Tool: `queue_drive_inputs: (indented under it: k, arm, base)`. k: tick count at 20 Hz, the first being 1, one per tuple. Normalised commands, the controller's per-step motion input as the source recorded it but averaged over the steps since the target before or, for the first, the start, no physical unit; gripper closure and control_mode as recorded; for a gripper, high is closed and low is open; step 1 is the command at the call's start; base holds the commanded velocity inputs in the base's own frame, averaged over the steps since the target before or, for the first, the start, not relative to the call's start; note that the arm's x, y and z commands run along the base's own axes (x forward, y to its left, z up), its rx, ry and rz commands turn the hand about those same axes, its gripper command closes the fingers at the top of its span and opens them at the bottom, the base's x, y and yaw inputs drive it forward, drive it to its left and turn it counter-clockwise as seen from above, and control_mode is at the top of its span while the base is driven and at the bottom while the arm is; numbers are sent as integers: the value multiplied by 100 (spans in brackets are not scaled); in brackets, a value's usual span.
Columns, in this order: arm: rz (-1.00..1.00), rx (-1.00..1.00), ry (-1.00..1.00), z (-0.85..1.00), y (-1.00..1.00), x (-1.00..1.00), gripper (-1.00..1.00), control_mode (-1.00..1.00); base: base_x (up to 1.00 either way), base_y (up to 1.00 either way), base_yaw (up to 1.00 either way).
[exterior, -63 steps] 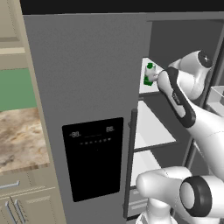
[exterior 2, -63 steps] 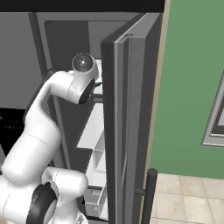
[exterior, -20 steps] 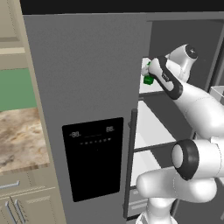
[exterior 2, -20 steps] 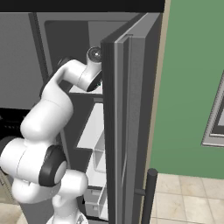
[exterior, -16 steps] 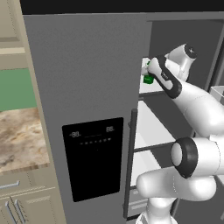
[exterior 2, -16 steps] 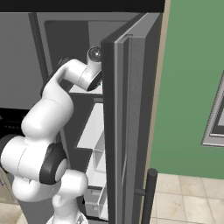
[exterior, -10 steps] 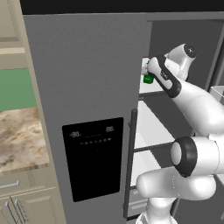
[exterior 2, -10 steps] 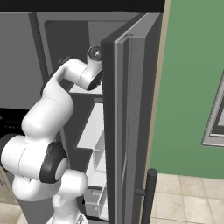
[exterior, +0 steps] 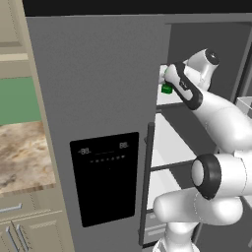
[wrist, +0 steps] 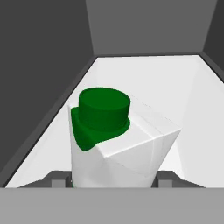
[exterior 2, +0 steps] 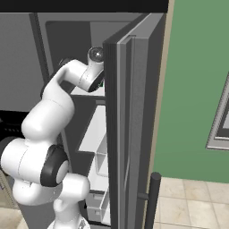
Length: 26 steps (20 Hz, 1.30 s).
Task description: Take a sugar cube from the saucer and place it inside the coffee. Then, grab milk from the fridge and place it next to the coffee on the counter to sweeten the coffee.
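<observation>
The milk, a white carton with a green cap, stands upright on a white shelf inside the open fridge. My gripper reaches into that upper shelf, and its two fingertips press against the carton's left and right sides. From the left base view the gripper sits at the shelf's front edge with a patch of the milk's green just below it. The counter lies left of the fridge. The coffee, the saucer and the sugar cube are out of view.
The fridge's right door stands open close beside the arm, with a dark vertical handle low on it. The left door with the black display panel is closed. White shelves and door bins lie below the hand. Beige cabinets sit under the counter.
The fingers have closed in from wide open onto the sides of the milk carton. The arm has shifted, and the carton has hardly moved.
</observation>
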Motion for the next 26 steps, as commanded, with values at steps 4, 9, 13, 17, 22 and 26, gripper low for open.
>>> queue_drive_inputs:
  k: [4, 9, 13, 17, 22, 26]
  arm:
    - [0, 0, 0, 0, 0, -8, 100, -100]
    - [0, 0, 0, 9, 0, -63, 100, -100]
    - [-1, 0, -4, 31, 0, -91, 100, -100]
    - [-5, 0, -8, 49, 0, -100, 100, -100]
    - [-12, 0, -4, 51, 0, -100, 100, -100]
    - [-18, 0, 0, 23, 0, -100, 100, -100]
  base:
    - [0, 0, 0]
    - [0, 0, 0]
    - [0, 0, 0]
    - [0, 0, 0]
    - [0, 0, 0]
    - [0, 0, 0]
